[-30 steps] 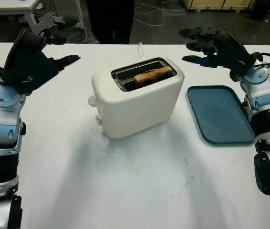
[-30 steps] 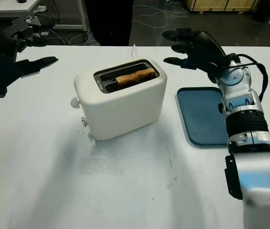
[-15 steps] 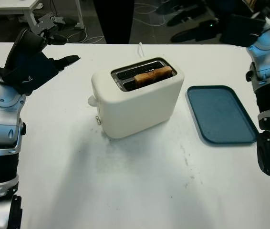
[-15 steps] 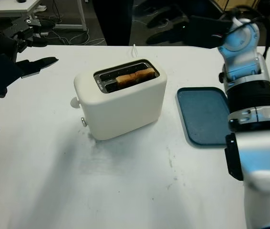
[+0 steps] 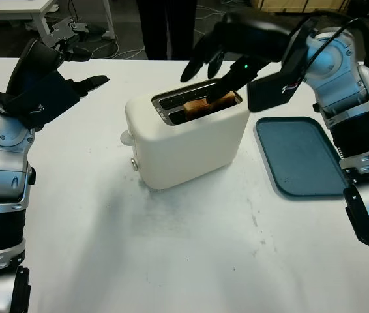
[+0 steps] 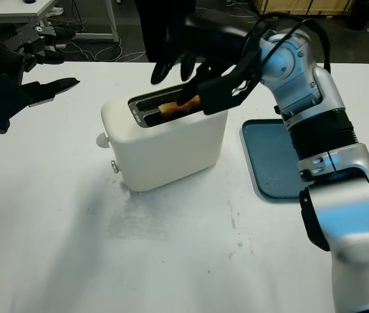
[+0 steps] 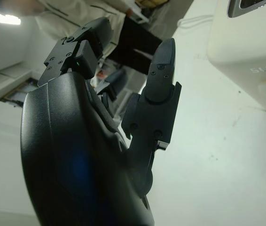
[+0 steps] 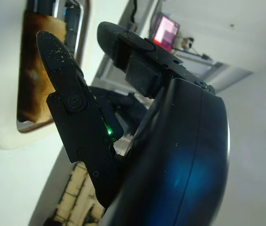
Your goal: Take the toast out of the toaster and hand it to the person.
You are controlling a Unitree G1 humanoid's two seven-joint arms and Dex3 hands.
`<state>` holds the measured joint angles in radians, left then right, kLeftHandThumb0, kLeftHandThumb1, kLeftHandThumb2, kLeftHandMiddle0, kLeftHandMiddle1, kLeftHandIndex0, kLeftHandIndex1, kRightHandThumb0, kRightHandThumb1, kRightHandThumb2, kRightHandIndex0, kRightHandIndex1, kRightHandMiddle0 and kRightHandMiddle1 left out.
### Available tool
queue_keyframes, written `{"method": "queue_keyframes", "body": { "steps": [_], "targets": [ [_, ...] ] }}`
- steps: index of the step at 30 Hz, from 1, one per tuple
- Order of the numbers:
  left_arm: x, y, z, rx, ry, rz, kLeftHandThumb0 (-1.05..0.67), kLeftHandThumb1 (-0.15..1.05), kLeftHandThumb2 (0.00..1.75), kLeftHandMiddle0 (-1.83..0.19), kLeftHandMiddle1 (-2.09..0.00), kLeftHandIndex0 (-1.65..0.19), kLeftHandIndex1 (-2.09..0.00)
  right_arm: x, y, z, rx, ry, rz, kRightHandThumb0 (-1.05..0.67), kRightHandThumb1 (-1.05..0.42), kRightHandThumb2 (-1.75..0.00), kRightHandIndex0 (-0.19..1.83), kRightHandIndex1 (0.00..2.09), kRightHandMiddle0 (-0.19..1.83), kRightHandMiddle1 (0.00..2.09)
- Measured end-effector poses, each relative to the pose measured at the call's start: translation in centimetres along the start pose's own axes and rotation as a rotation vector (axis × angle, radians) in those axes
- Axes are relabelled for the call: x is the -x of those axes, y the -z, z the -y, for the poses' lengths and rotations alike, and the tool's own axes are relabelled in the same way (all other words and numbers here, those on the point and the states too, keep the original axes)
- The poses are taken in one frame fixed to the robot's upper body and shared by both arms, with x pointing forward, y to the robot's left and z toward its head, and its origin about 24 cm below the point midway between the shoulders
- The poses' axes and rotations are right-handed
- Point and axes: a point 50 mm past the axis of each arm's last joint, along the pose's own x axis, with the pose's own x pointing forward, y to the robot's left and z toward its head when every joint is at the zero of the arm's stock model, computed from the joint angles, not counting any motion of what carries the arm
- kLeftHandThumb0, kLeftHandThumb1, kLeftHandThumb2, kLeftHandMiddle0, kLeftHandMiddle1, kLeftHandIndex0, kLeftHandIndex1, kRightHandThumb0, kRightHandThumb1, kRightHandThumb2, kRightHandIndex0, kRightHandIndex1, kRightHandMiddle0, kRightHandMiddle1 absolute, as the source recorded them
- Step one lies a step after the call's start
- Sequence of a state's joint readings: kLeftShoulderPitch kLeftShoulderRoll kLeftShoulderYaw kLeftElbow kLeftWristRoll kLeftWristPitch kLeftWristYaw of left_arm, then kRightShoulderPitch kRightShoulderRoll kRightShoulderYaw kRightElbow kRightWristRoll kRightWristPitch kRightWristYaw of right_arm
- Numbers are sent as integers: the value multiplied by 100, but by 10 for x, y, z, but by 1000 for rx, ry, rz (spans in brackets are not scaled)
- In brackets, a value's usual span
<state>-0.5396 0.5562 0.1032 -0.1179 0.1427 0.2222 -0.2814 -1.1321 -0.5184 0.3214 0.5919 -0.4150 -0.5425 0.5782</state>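
Hovering over the white toaster (image 5: 188, 134), the right hand (image 5: 220, 55) is open, one finger beside the toast (image 5: 208, 103) in its slot; left hand (image 5: 44, 75) open, raised at the table's far left; embossed lettering on the toaster is partly cut off, unreadable.

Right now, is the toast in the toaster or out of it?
In. The toast sits in a slot of the toaster, top edge showing; the right hand is open above it, not gripping.

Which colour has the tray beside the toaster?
The tray is dark blue-grey, seen best in the left eye view.
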Motion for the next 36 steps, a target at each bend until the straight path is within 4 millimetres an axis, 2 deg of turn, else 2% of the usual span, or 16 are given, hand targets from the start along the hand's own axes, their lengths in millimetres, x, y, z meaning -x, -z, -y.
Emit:
{"method": "queue_keyframes", "body": {
  "steps": [3, 6, 12, 17, 20, 23, 28, 30, 32, 36],
  "targets": [
    [0, 0, 0, 1, 0, 2, -31, 92, 4, -6, -101, -21, -61, 0, 2, -3, 7, 2, -1, -52, -66, 0, 80, 122, 111, 4],
    [0, -1, 0, 1, 0, 2, -31, 92, 4, -7, -101, -22, -62, -1, 3, -7, 22, 4, 1, -51, -66, 0, 76, 143, 112, 3],
    [0, 0, 0, 1, 0, 2, -33, 92, 4, -7, -102, -22, -62, -4, 8, -18, 44, 11, -6, -48, -65, 0, 71, 159, 111, 2],
    [0, 0, 0, 2, 0, 1, -38, 92, 3, -7, -102, -22, -62, -4, 12, -22, 59, 25, -33, -46, -65, 0, 67, 134, 107, 0],
    [0, 0, 1, 0, 1, 0, -38, 92, 3, -8, -103, -22, -63, -4, 15, -25, 66, 28, -49, -45, -65, 0, 64, 107, 102, 0],
    [0, 1, 1, 1, 1, -3, -37, 92, 3, -7, -103, -22, -62, -4, 18, -26, 61, 33, -59, -44, -66, 0, 70, 83, 101, 0],
    [0, 1, 1, 0, 0, -3, -38, 92, 4, -9, -102, -23, -62, -3, 21, -28, 48, 31, -73, -44, -65, 0, 74, 81, 100, 0],
    [0, 1, 1, 1, 0, -5, -38, 92, 4, -9, -102, -23, -62, -4, 21, -29, 50, 25, -72, -45, -66, 0, 72, 86, 98, 0],
    [0, 1, 1, 1, 0, -5, -38, 92, 4, -8, -102, -23, -62, -5, 20, -29, 53, 20, -68, -45, -65, 0, 70, 100, 98, 0],
    [0, 1, 1, -5, -1, -6, -35, 92, 5, -8, -101, -22, -62, -7, 18, -29, 59, 6, -64, -44, -66, 0, 69, 108, 100, 1]
  ]
}}
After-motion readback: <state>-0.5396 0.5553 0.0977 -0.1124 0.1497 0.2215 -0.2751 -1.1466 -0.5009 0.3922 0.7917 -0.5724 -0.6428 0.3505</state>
